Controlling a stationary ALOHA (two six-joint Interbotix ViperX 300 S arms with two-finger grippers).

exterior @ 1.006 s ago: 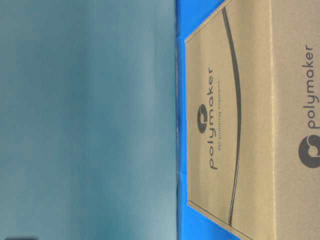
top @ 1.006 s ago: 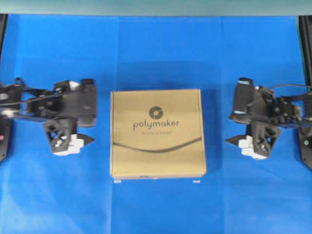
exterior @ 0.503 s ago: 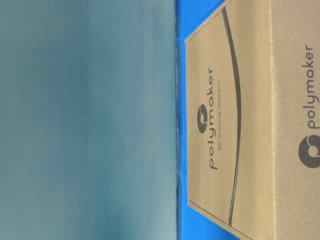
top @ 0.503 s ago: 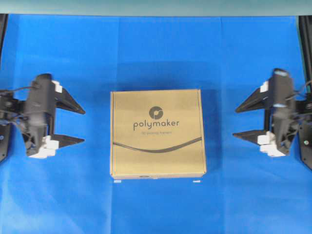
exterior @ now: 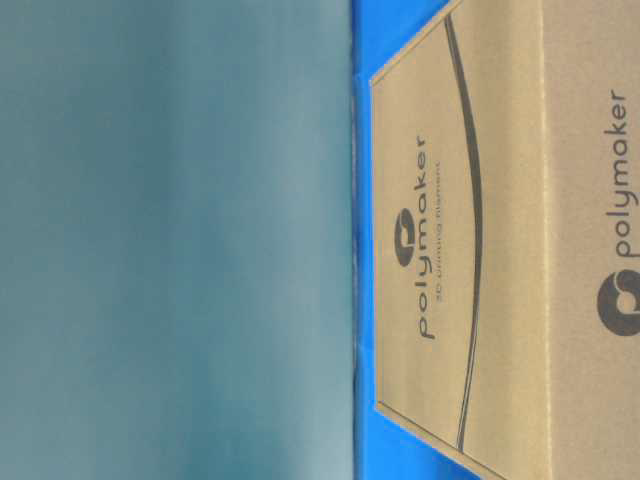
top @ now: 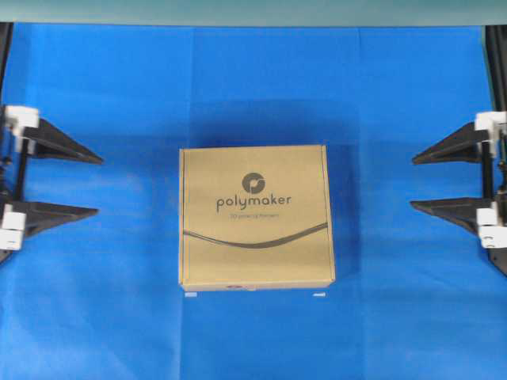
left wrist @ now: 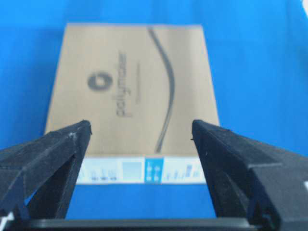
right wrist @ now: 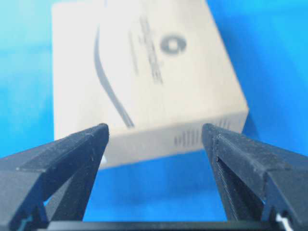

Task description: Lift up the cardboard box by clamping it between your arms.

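Note:
The flat brown cardboard box with the dark "polymaker" logo and curved line lies flat on the blue cloth in the middle of the overhead view. It also shows in the table-level view, the left wrist view and the right wrist view. My left gripper is open and empty at the far left, well apart from the box, its points facing it. My right gripper is open and empty at the far right, also apart from the box. In both wrist views the black fingers frame the box's side.
The blue cloth covers the table. A grey-green wall runs along the back edge and fills the left half of the table-level view. Dark arm bases stand at the left and right edges.
Both arms have drawn back outward to the table's left and right edges and turned level. Their jaws now stand wide open toward the box. The box has not moved.

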